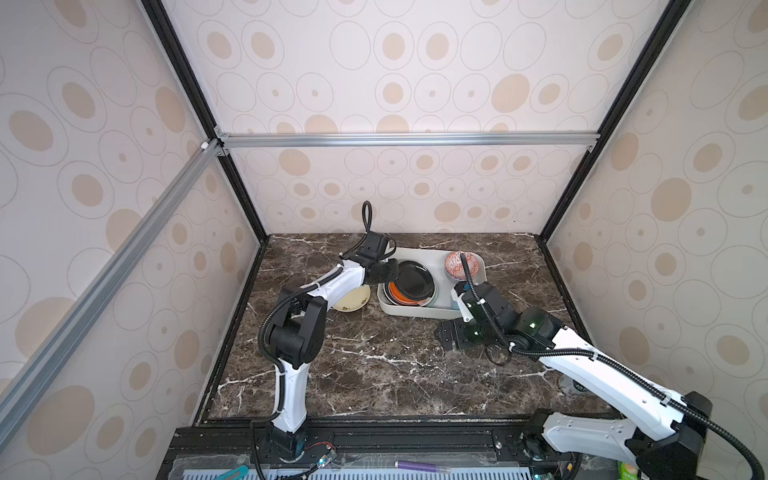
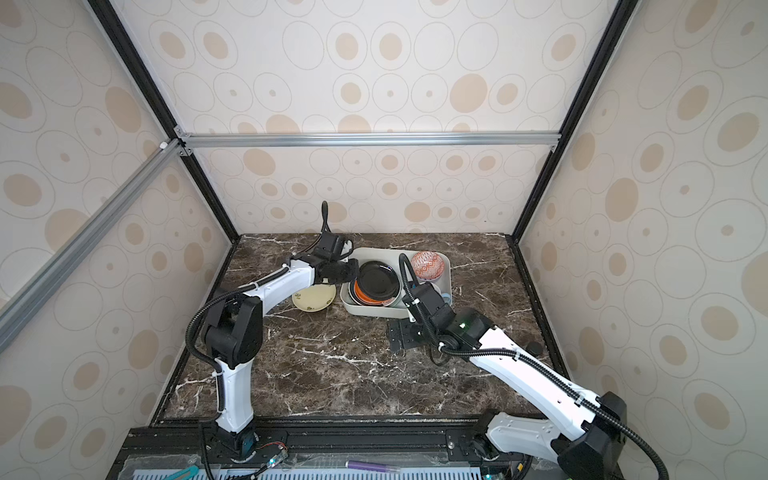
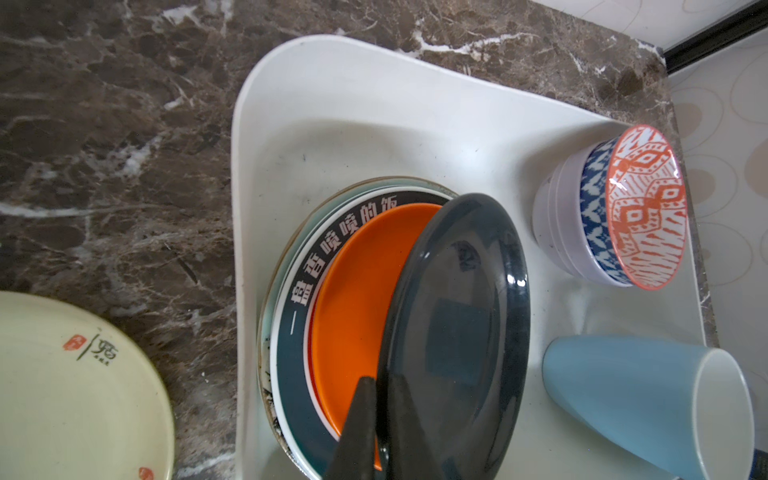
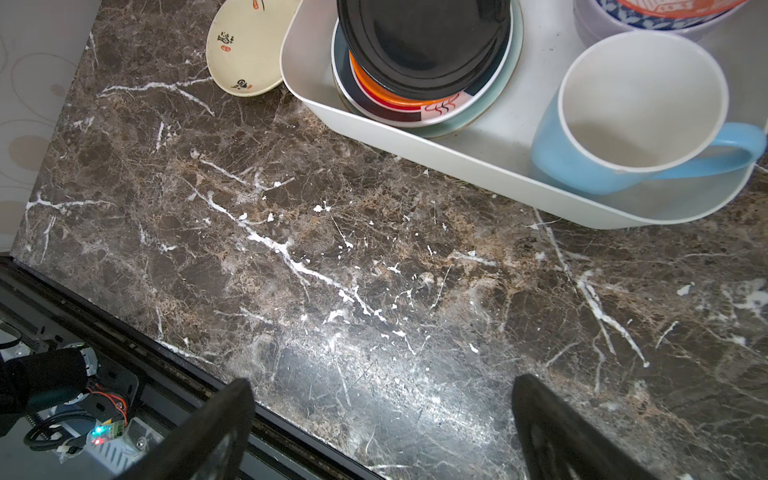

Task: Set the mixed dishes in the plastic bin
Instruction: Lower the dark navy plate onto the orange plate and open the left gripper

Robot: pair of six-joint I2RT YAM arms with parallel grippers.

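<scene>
The white plastic bin (image 1: pixel 415 311) (image 2: pixel 374 312) (image 3: pixel 291 104) (image 4: pixel 415 137) stands at the back of the marble table. In it lies a stack of plates with an orange plate (image 3: pixel 357 299) on top. A black plate (image 1: pixel 413 279) (image 2: pixel 376 279) (image 3: pixel 461 324) (image 4: pixel 424 37) leans tilted on the stack. My left gripper (image 3: pixel 380 380) (image 1: pixel 392 272) is shut on its rim. The red-white patterned bowl (image 1: pixel 463 264) (image 3: pixel 644 208) sits nested in a lilac bowl (image 3: pixel 552 220), with the blue mug (image 3: pixel 623 395) (image 4: pixel 623 124) beside them. A cream plate (image 1: pixel 353 300) (image 4: pixel 245 54) lies on the table left of the bin. My right gripper (image 4: pixel 382 386) (image 1: pixel 451 334) is open and holds nothing.
The enclosure walls close in the table on three sides. A black frame rail (image 1: pixel 374 432) runs along the front edge. The left arm's forearm (image 1: pixel 332 282) passes over the cream plate. Bare marble (image 1: pixel 374 365) lies in front of the bin.
</scene>
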